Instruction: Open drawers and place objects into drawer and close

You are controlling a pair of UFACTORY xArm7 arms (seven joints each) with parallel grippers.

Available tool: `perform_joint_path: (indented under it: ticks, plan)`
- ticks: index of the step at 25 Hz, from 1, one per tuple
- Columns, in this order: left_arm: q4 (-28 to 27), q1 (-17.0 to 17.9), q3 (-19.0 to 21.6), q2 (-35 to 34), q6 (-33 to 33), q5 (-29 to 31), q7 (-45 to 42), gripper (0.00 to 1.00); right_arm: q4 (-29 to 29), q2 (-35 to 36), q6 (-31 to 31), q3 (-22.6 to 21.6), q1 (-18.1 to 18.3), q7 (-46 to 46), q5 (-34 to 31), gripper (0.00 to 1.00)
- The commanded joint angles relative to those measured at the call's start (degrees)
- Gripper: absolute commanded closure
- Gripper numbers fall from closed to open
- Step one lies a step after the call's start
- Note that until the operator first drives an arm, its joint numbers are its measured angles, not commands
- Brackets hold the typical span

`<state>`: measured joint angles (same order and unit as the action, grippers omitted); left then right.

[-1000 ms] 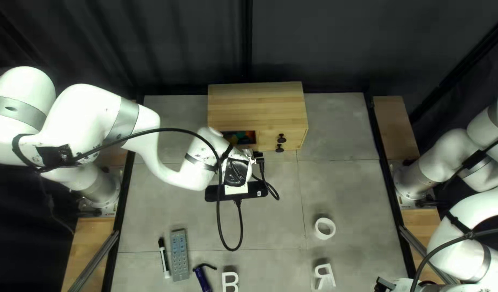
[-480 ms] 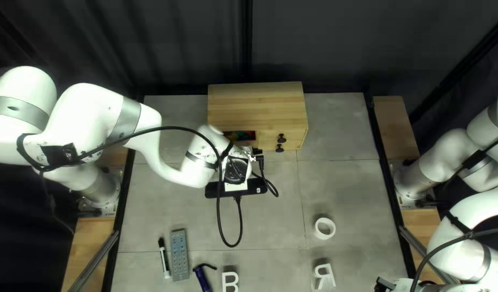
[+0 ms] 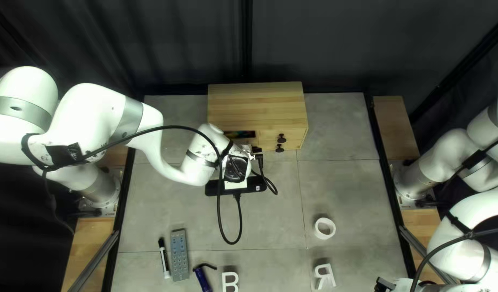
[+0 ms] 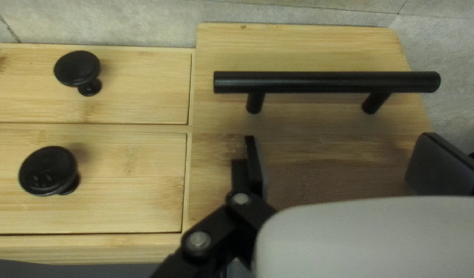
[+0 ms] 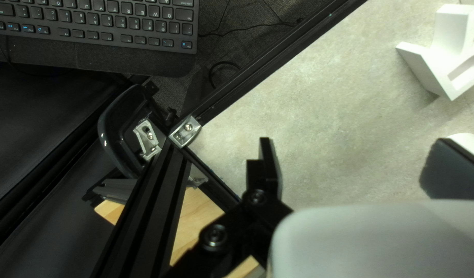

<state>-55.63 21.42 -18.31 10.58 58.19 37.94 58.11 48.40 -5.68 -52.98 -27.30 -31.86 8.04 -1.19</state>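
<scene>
Wooden cabinet (image 3: pixel 257 97) at the table's far edge; all places taken from it. Two small drawers with round knobs sit flush in its front, at the right of the top left view. Beside them, the wide front (image 4: pixel 309 41) with the black bar handle (image 4: pixel 324 82) stands proud of them.

Change since the earlier frames: the dark gap (image 3: pixel 242 134) behind that front, coloured bits inside, shows as a thinner strip now. Left arm's wrist has shifted slightly toward the cabinet.

Left gripper (image 3: pixel 256 150): close in front of the cabinet, over the wide front. Fingers spread wide, bar handle beyond their tips.

Right gripper (image 3: pixel 379 285): well apart from the cabinet, out toward the table's near right corner. Fingers also spread wide.

Loose objects unmoved, all on the near side of the cabinet, well apart from it. Out past its left end: marker (image 3: pixel 164 258), grey remote (image 3: pixel 179 256), dark blue tool (image 3: pixel 202 279). Straight out: white letter B (image 3: pixel 230 281). Out past its right end: white ring (image 3: pixel 318 229), with a white letter R (image 3: pixel 324 268) farther out.
</scene>
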Motion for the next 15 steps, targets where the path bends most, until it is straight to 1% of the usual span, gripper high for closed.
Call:
perform_joint_path:
  ticks: [1,15]
  plan:
    - [0.2,-0.1,-0.2,0.1,-0.1,0.3,-0.2,0.00,0.0,0.0,0.0,0.0,0.0,0.0,0.0,0.00]
    - [0.0,-0.9,-1.2,0.3,0.1,1.6,0.2,0.00,0.0,0.0,0.0,0.0,0.0,0.0,0.0,0.00]
